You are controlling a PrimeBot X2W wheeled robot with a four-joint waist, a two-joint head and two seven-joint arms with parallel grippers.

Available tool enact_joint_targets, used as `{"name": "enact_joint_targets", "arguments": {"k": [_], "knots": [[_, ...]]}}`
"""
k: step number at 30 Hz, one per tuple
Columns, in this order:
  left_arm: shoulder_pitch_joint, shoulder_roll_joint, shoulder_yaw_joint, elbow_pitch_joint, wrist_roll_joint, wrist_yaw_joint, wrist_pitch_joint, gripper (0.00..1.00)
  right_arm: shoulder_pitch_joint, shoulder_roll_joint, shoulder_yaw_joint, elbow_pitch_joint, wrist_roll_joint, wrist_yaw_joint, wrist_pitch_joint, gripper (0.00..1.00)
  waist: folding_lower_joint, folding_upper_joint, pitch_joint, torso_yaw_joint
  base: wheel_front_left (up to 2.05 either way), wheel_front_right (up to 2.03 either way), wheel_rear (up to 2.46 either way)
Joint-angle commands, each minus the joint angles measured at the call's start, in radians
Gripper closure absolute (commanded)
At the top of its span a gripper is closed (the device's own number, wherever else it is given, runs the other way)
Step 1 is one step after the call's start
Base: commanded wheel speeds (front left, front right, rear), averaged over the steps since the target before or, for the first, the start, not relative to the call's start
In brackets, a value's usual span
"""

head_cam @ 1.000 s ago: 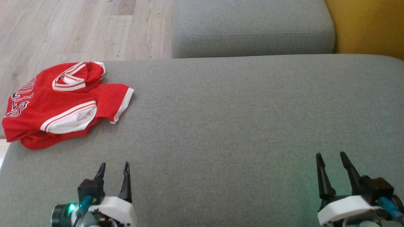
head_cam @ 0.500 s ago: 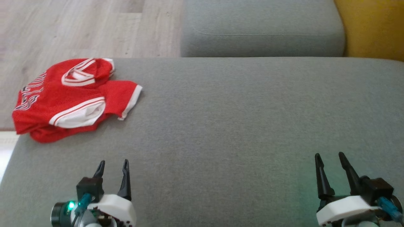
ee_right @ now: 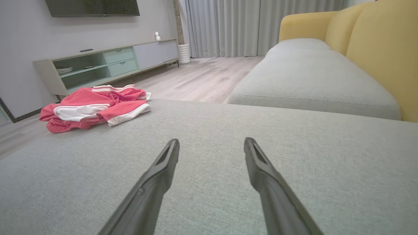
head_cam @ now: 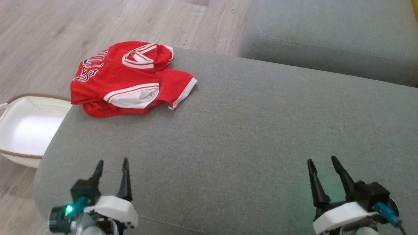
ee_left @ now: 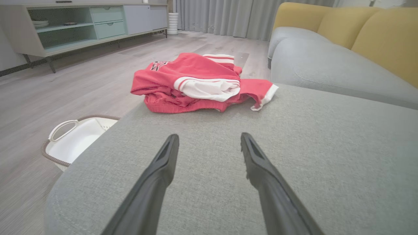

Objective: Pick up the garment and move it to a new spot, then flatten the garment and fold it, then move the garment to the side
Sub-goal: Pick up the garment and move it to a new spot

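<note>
Head view, nearest first: the left tool [head_cam: 112, 161] and right tool [head_cam: 321, 160] both sit low over the near edge of the grey sofa cushion [head_cam: 245, 130], spread wide with nothing in either. Further out, the red jersey [head_cam: 127, 78] is bunched up at the cushion's far left corner, pretty much straight ahead of the left tool and well apart from the right one, lying roughly crosswise with one sleeve poking right. So I'd guess the left arm is the one to reach forward.
</note>
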Motion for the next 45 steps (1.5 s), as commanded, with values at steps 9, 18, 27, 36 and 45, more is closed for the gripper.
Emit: {"name": "enact_joint_targets", "arguments": {"k": [9,18,27,36,45], "knots": [[-0.261,0.050,0.084,-0.042,-0.049,-0.031,0.028,0.00,-0.108,-0.073,0.074,-0.085,0.028,-0.001,-0.014,0.00,0.0000,0.0000,0.123,-0.026,0.00,0.00,0.00],[-0.701,0.118,0.121,0.131,-0.080,-0.032,0.186,0.00,-0.229,-0.225,0.131,-0.179,0.053,-0.001,-0.014,0.00,0.0000,0.0000,0.393,-0.100,0.00,0.00,0.00],[-0.966,0.202,0.140,0.408,-0.053,0.051,0.289,0.00,-0.261,-0.342,0.111,-0.301,0.081,-0.001,-0.014,0.00,0.0000,0.0000,0.565,-0.169,0.00,0.00,0.00],[-1.040,0.266,0.153,0.606,-0.029,0.159,0.362,0.00,-0.183,-0.359,0.082,-0.390,0.088,-0.001,-0.006,0.00,0.0000,0.0000,0.590,-0.219,0.00,0.00,0.00],[-1.072,0.288,0.145,0.663,-0.041,0.130,0.342,1.00,-0.158,-0.338,0.082,-0.382,0.096,-0.001,0.002,0.00,0.0000,0.0000,0.522,-0.227,0.00,0.00,0.00]]}}
